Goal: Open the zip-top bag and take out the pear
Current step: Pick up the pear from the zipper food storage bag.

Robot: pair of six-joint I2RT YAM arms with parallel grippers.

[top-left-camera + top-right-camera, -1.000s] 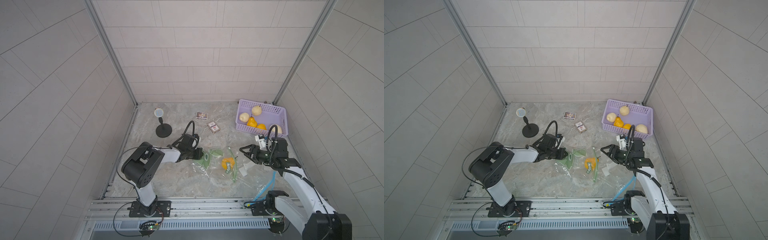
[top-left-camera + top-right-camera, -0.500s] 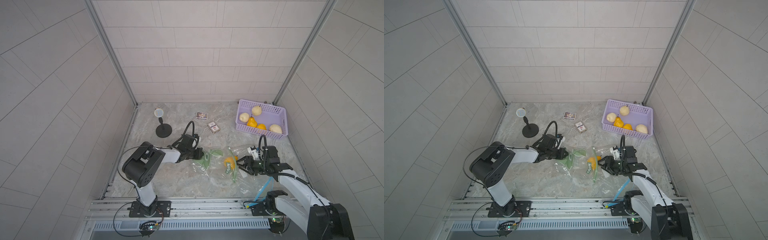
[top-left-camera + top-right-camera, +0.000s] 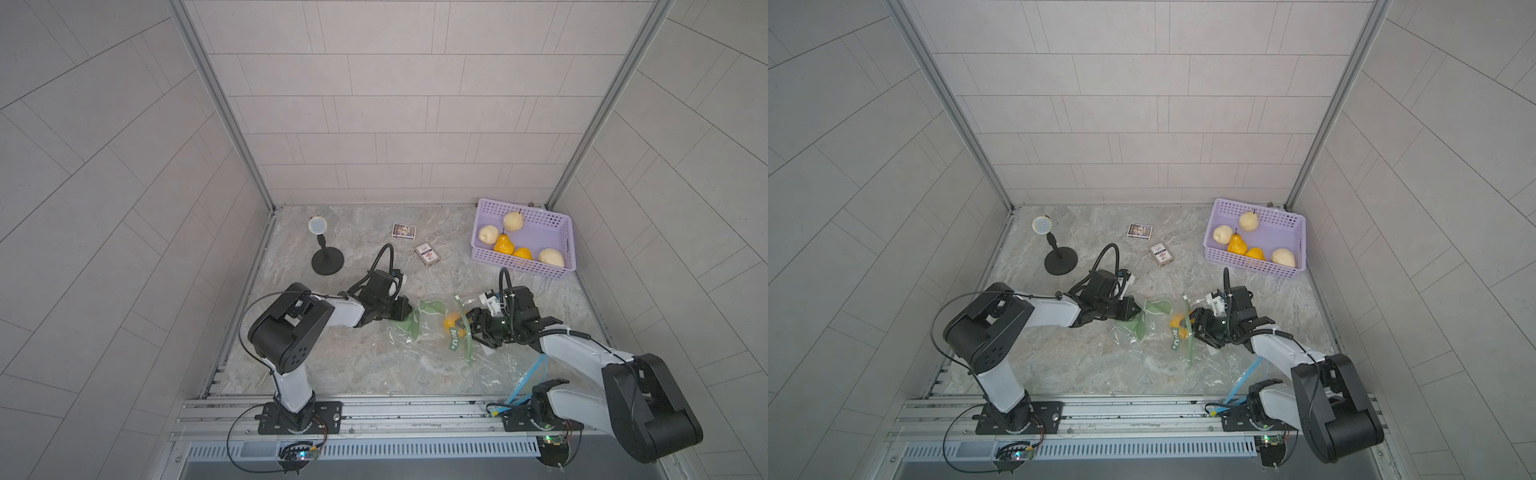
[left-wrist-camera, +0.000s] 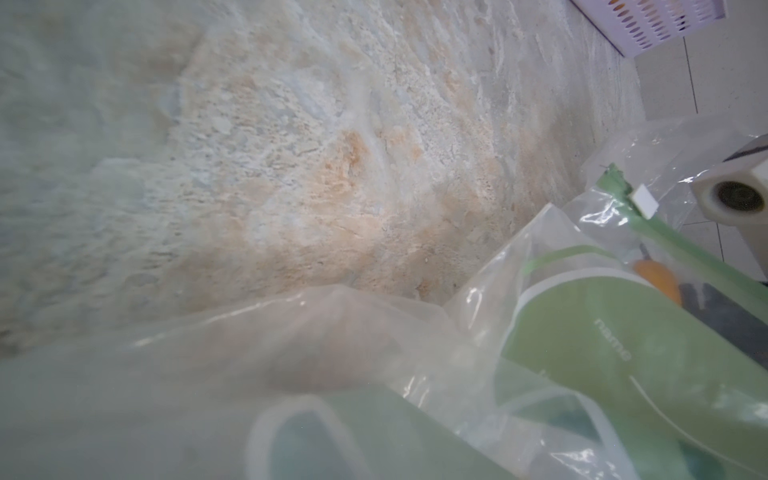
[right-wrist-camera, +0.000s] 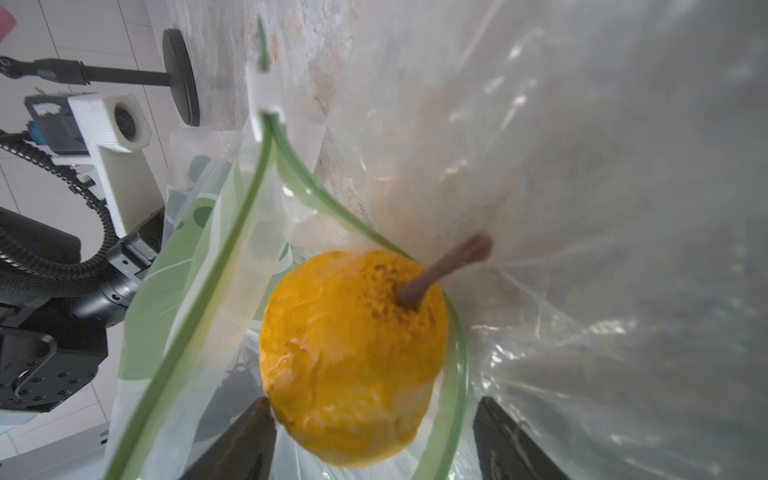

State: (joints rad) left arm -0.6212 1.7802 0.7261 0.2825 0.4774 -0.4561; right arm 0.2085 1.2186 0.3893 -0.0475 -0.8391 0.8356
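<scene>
So the zip-top bag (image 3: pixel 428 345) lies crumpled mid-table, mouth unzipped. The yellow pear (image 5: pixel 353 357) sits right in that mouth, with the right gripper (image 5: pixel 372 409) spread wide either side of it, not squeezing. The left gripper (image 3: pixel 405 311) is pinched tight on the bag's opposite end. Further back there's a card box (image 3: pixel 404 231), a black stand (image 3: pixel 327 262), then a purple basket (image 3: pixel 519 264) of fruit in the far right corner.

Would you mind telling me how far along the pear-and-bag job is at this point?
Done: the zip on the zip-top bag is parted, its green tracks apart. In hand: the left tool pinches the bag's far end, and the right tool stands open at the mouth, a finger on either side of the pear, not yet closed. Left: grip the pear and draw it clear of the bag.
</scene>
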